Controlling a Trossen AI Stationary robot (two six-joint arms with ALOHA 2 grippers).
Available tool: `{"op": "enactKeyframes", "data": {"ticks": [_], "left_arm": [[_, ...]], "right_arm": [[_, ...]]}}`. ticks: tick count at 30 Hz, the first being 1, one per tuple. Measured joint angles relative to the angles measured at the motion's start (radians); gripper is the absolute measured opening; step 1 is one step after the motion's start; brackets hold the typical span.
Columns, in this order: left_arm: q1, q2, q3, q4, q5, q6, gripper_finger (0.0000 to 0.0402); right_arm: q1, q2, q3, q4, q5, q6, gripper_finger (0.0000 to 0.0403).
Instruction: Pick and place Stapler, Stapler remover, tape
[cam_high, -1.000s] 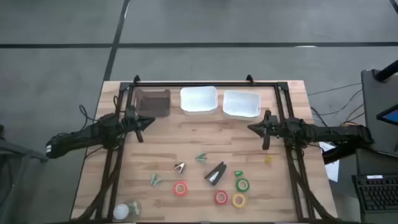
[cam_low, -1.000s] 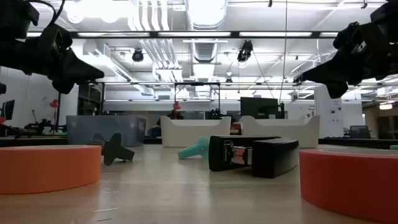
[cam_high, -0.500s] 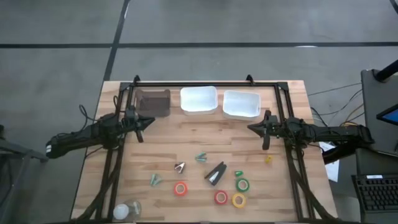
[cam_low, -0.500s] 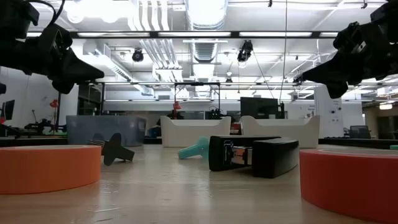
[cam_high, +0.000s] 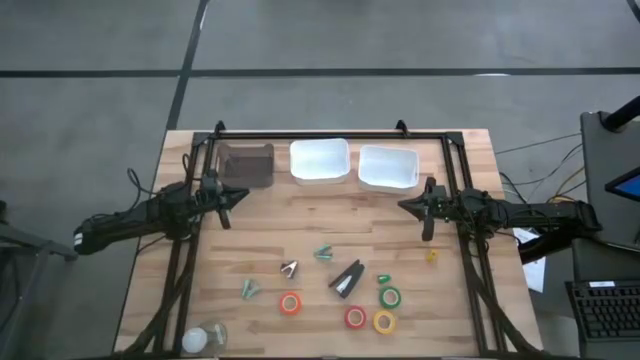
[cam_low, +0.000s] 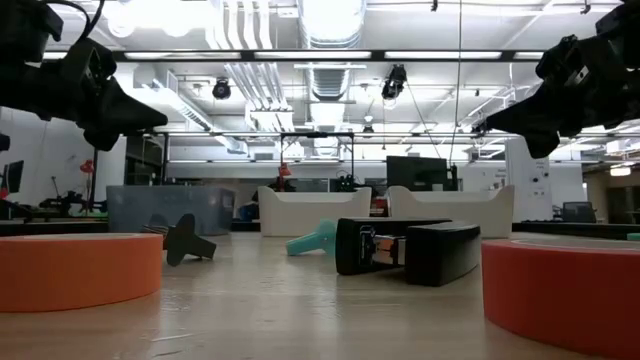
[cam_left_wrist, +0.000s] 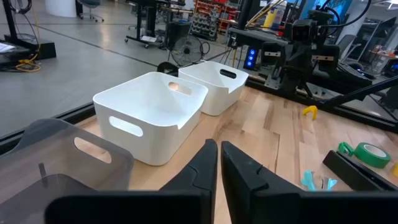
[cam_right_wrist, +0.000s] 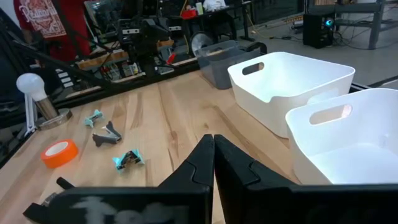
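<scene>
Nothing has moved since the earlier frames: both arms hover where they were.

Left gripper (cam_high: 238, 194) hangs at the table's (cam_high: 470, 160) left side near the grey bin (cam_high: 247, 165), fingers pressed together; right gripper (cam_high: 407, 206) hangs at the right side, fingers likewise together. Bare wood lies open between them, below the two white bins (cam_high: 320, 161). Near the front edge, the stapler (cam_high: 347, 279) lies right of centre, with the tape (cam_high: 388, 297) rolls clustered just right of it and one red roll (cam_high: 290, 303) to its left.
</scene>
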Motion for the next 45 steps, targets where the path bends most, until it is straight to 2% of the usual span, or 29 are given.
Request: {"op": "enactKeyframes", "data": {"ticks": [24,31,35,40,45], "left_arm": [[0.0,0.0,0.0,0.0,0.0,0.0,0.0025],[0.0,0.0,0.0,0.0,0.0,0.0,0.0025],[0.0,0.0,0.0,0.0,0.0,0.0,0.0025],[0.0,0.0,0.0,0.0,0.0,0.0,0.0024],[0.0,0.0,0.0,0.0,0.0,0.0,0.0025]], "right_arm": [[0.0,0.0,0.0,0.015,0.0,0.009,0.0009],[0.003,0.001,0.0,0.062,-0.015,0.219,0.0009],[0.012,0.024,0.0,0.065,-0.089,0.31,0.0009],[0.058,0.091,0.0,0.067,-0.334,0.405,0.0009],[0.074,0.154,0.0,0.091,-0.352,0.567,0.0009]]}}
